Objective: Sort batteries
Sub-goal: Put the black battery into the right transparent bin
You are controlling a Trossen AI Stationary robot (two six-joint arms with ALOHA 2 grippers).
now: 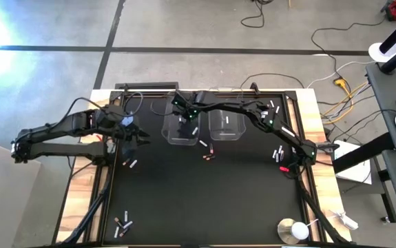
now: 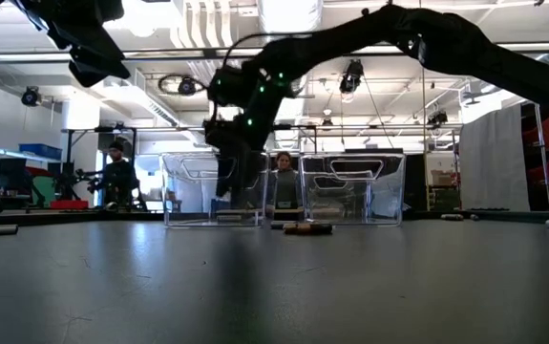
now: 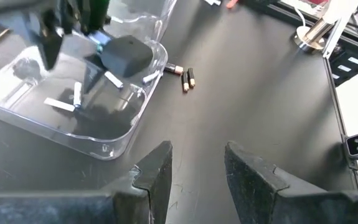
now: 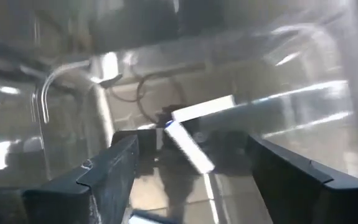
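Two clear plastic bins stand at the table's far middle. My right gripper (image 1: pixel 184 124) (image 2: pixel 228 177) is down inside the left bin (image 1: pixel 182 129), fingers open (image 4: pixel 191 168). Silvery-white batteries (image 4: pixel 202 109) (image 3: pixel 60 104) lie on that bin's floor just past its fingers. My left gripper (image 1: pixel 141 136) hovers open (image 3: pixel 197 165) above the mat, left of and nearer than that bin, holding nothing. Dark batteries with copper ends (image 3: pixel 188 79) (image 1: pixel 209 156) (image 2: pixel 307 228) lie on the mat in front of the bins.
The second clear bin (image 1: pixel 226 124) (image 2: pixel 350 186) stands right of the first. Loose batteries lie on the mat at left (image 1: pixel 130 164), near left (image 1: pixel 122 224) and right (image 1: pixel 278 153). A red piece (image 1: pixel 284 167) and a round white-topped disc (image 1: pixel 294 229) sit at right. People (image 2: pixel 116 172) show beyond the table.
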